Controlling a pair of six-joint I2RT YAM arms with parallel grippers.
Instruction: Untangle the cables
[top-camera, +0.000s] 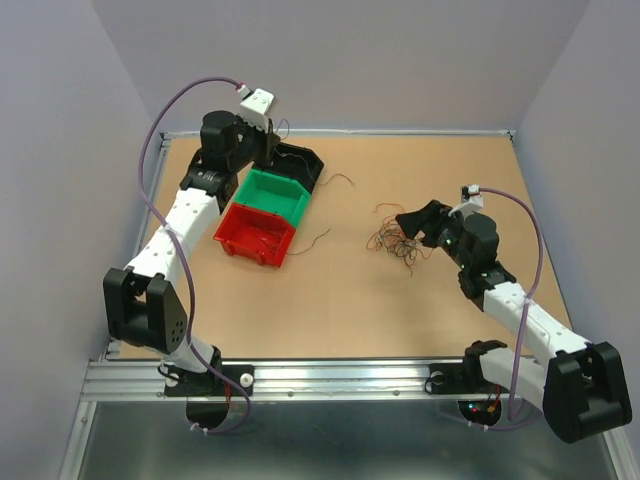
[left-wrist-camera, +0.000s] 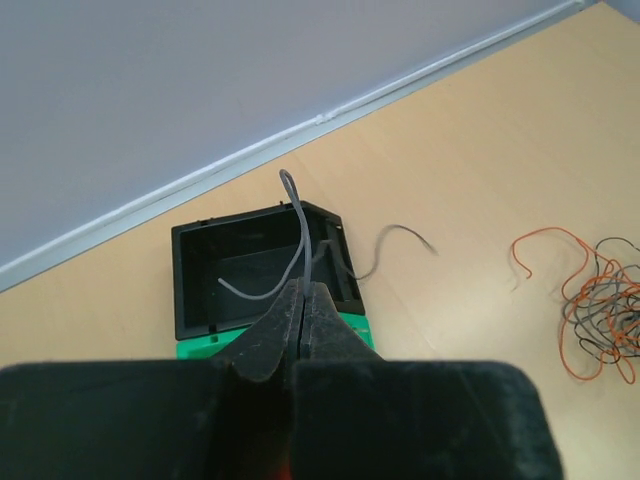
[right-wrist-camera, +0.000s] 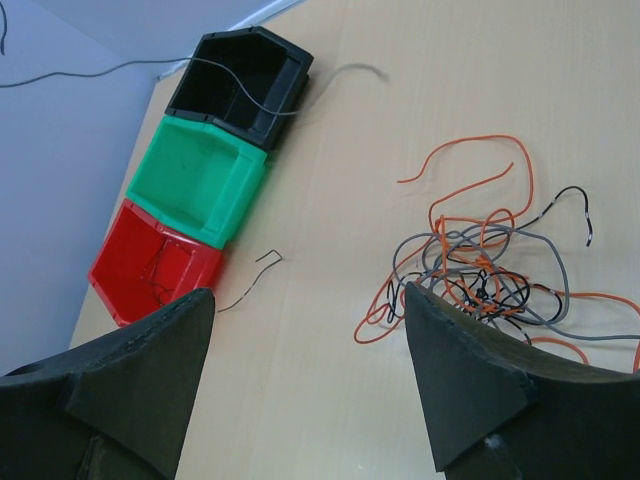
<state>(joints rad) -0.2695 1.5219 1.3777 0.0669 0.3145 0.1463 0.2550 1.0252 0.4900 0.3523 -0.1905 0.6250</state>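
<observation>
Our left gripper (left-wrist-camera: 303, 292) is pinched tight on one grey wire (left-wrist-camera: 301, 235), holding it over the black bin (left-wrist-camera: 200, 270), which ends a row with the green bin (right-wrist-camera: 195, 180) and the red bin (right-wrist-camera: 150, 265). Our right gripper (right-wrist-camera: 308, 295) hangs with fingers (right-wrist-camera: 130, 380) spread wide just beside the cables (right-wrist-camera: 480, 270), a tangled bunch lying on the table (right-wrist-camera: 330, 150), well apart from the bins.

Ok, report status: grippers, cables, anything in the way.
Left gripper shut on a grey wire over the black bin. Right gripper open beside the cables, bunch tangled. Nothing blocking them.
</observation>
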